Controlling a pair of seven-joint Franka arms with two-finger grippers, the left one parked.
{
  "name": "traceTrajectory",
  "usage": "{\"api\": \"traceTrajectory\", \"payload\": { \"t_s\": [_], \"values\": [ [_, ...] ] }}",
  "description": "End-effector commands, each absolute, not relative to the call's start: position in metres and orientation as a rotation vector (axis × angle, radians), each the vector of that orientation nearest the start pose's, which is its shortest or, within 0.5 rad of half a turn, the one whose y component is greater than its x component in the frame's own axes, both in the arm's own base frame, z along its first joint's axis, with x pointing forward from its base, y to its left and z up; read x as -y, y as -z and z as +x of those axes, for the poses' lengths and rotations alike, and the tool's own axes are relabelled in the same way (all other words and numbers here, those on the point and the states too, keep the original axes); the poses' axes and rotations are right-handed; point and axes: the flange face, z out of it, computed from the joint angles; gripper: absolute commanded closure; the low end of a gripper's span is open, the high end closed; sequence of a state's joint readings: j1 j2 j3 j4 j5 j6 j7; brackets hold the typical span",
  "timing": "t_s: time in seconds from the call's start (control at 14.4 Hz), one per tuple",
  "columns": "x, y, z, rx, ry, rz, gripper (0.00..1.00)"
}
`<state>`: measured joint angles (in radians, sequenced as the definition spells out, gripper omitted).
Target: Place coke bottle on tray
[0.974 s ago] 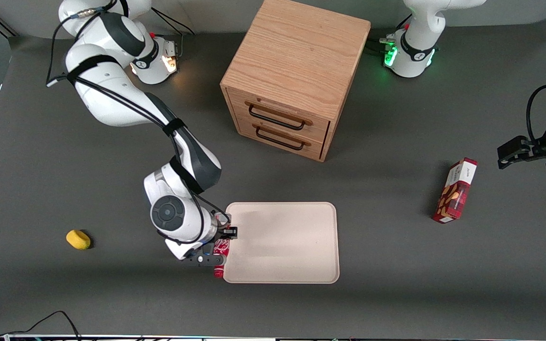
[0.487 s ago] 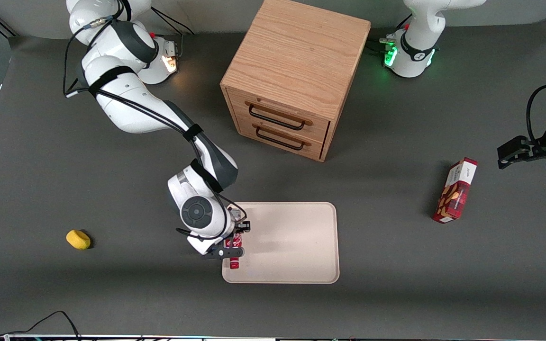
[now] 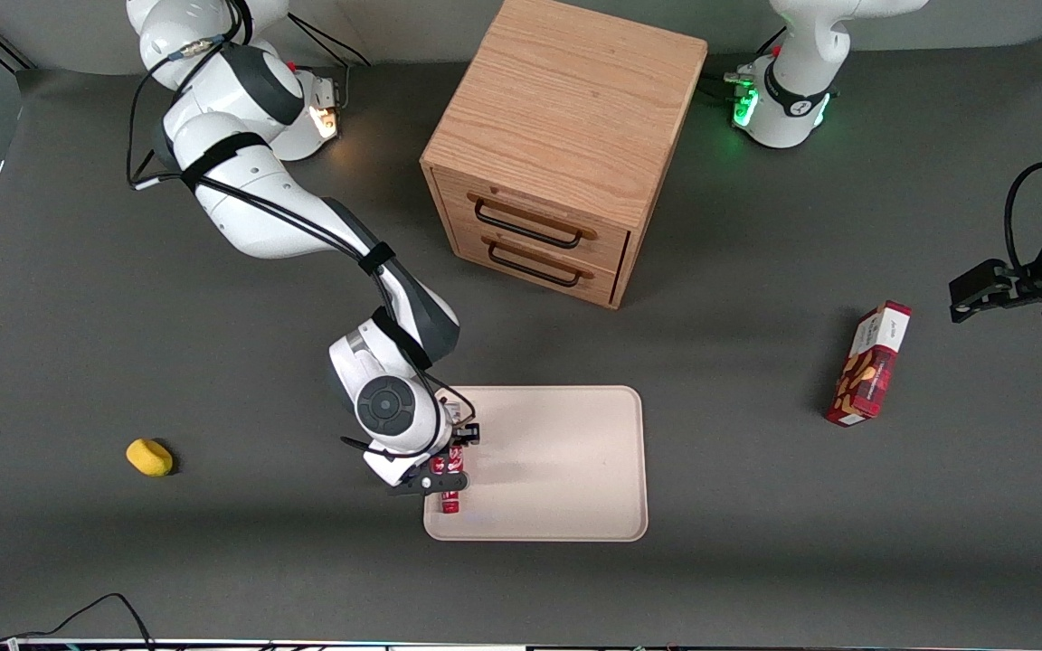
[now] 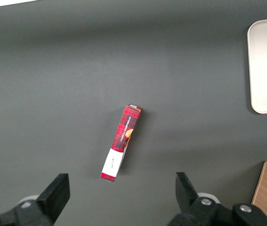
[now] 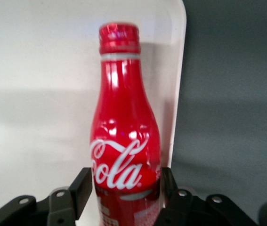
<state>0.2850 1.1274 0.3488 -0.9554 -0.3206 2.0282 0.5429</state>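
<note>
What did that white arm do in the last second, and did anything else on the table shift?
The gripper lowered the coke bottle onto the tray's corner. Most of that travel came first; lately it barely moved. The grip is now opening. The tray, wooden drawer cabinet, snack box and yellow object stayed put.

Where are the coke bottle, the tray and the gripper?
coke bottle (image 5: 124, 141): right wrist view, red body above the lettering.
tray (image 3: 557, 452): front view, bare middle.
gripper (image 5: 124, 195): right wrist view, between its fingertips, opening around the bottle on the tray.
</note>
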Motion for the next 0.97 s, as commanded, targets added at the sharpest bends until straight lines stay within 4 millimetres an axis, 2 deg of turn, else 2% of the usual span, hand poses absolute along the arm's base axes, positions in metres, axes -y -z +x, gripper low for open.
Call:
{"api": "traceTrajectory", "payload": {
  "t_s": [0.0, 0.7, 0.77, 0.9],
  "values": [
    [-0.364, -0.194, 0.701, 0.077, 0.031, -3.125, 0.0],
    [-0.365, -0.194, 0.702, 0.076, 0.031, -3.123, 0.0],
    [-0.364, -0.197, 0.703, 0.074, 0.038, -3.122, 0.0],
    [-0.357, -0.225, 0.71, 0.06, 0.076, -3.119, 0.0]
  ]
}}
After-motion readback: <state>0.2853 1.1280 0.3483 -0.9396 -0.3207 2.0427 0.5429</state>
